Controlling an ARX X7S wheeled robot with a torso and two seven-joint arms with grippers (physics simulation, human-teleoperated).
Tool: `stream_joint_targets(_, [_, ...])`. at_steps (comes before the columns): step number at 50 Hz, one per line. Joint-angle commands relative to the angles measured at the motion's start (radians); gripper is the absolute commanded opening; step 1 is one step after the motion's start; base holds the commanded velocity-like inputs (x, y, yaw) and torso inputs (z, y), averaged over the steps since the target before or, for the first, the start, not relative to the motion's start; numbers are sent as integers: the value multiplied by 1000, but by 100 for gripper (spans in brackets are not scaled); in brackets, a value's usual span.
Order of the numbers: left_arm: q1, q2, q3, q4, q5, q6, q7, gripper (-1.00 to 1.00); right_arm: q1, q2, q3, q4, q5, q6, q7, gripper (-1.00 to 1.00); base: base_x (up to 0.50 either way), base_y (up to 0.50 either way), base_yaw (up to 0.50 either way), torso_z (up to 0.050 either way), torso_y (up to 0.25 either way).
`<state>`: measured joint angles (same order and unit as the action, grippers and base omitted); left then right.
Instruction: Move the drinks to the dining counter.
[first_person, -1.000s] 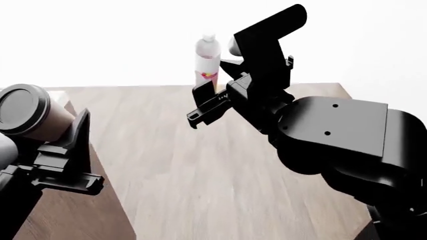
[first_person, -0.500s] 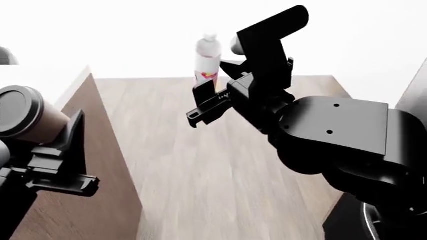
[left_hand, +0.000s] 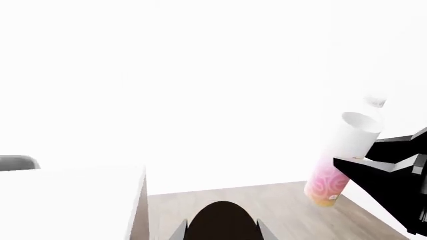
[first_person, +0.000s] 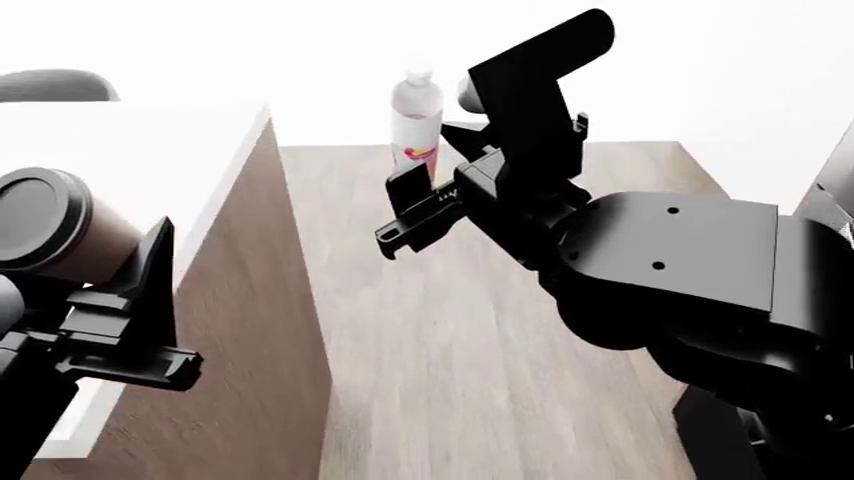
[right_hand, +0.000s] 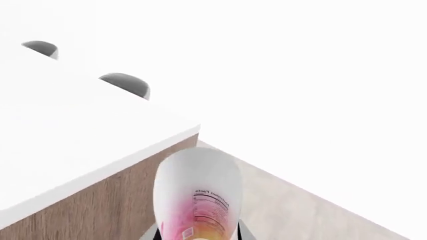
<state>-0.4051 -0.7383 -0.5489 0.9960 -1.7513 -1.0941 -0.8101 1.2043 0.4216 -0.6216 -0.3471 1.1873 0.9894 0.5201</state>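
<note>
At the far left of the head view the left hand pinches the brown paper coffee cup, its black lid tipped toward the camera, so the cup is held up in the air and not resting on anything. Just behind and beneath it runs the table, a plain white slab top with a brown wood-grain front panel dropping to the floor. Grey rounded shapes show beyond the far edge of that white top in the right wrist view; they may be chair backs, though too little shows to be sure. The wooden floor fills the middle of the head view.

Further right, the pink-labelled bottle stands upright in the air, its white cap uppermost, pinched low on its body by the right hand. In the right wrist view the same bottle rises from between the fingers, its printed label facing the lens, with the table's corner just beside it. The left wrist view catches that bottle tilted in its frame, the black right hand clamped on its side. The right arm's bulky black housing fills the right of the head view.
</note>
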Motion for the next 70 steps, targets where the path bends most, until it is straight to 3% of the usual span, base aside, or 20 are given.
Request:
stream_joint_targets(1, [0,4,-5,-2,5,1,3,-100,14,0,6,-4,-30,2,-5,-100,-507,-243,0,0,0])
stream_joint_targets(51, [7,6,-24,4,-4,-3,7,-100,21,7,-11,-12,-24,-6,-4,-100,-506,-218,0,1,0])
stream_joint_targets(70, [20,11,-41,10,-8,-8,7,-100,14,16,-18,-19,-31,-18,-10,-100,-493,231,0,0,1])
